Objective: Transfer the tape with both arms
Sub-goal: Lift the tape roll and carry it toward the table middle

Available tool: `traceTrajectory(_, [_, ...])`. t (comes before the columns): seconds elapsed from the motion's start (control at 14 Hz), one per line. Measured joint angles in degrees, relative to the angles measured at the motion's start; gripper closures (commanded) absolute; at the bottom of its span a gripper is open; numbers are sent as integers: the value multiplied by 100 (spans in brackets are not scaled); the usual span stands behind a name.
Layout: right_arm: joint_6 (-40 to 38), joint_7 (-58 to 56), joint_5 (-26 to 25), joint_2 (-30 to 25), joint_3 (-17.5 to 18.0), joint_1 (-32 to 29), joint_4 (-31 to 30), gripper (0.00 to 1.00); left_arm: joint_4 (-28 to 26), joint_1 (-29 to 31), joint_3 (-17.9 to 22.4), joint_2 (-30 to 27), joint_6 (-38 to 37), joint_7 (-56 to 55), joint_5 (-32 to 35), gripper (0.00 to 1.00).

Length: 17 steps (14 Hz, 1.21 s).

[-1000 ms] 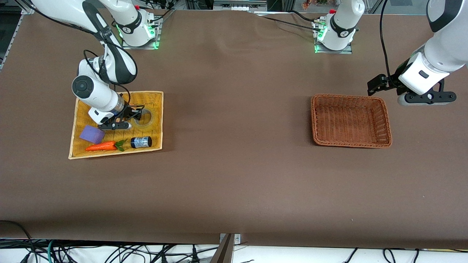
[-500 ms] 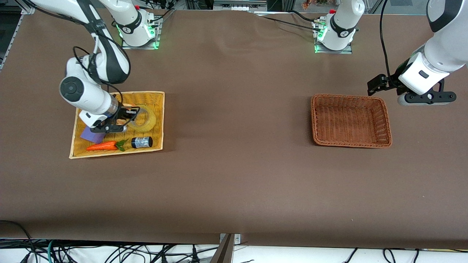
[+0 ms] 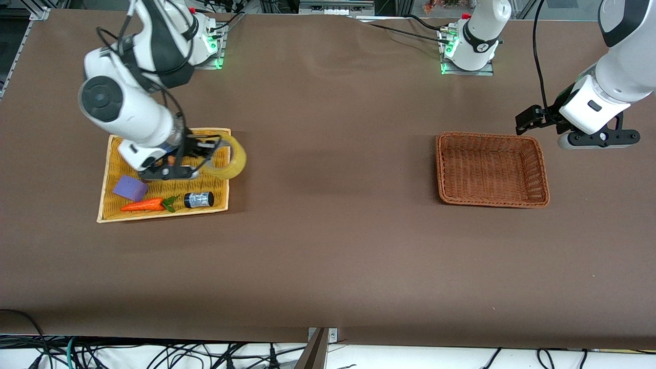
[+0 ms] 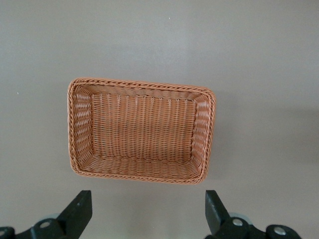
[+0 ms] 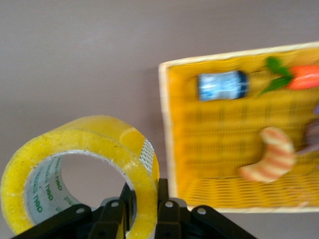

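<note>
Tape [image 3: 231, 156] has just come up out of the yellow tray [image 3: 107, 197]; the right end effector [image 3: 207, 154] pinches its wall and holds it above the tray's edge. Next comes the hand-off. The left end effector [image 3: 533, 119] waits, spread wide, beside the brown basket [image 3: 543, 177].

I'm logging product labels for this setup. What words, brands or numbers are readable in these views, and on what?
"deli", green, printed several times on the grey inner core of the tape that the right gripper holds over the yellow tray's edge.
Small jar in the tray: blue label, print too blurred to read.
Brown basket below the open left gripper: no text.
</note>
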Motion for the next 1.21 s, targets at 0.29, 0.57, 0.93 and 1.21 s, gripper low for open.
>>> traceTrajectory(0.29, [96,1527,-150,842,48,1180,784,100,11,5,0,40,29,0,0,0])
traceTrajectory(0.57, [635,2834,-612,1873,32,2097,1514,100,23,10,0,56,34,0,0,0])
traceTrajectory(0.93, [1202,3131,-916,2751,10,2532,1740,100,28,58,1,67,36,0,0,0])
traceTrajectory(1.21, [1291,3160,-1184,3095,2,2559,1773,100,28,58,1,85,36,0,0,0])
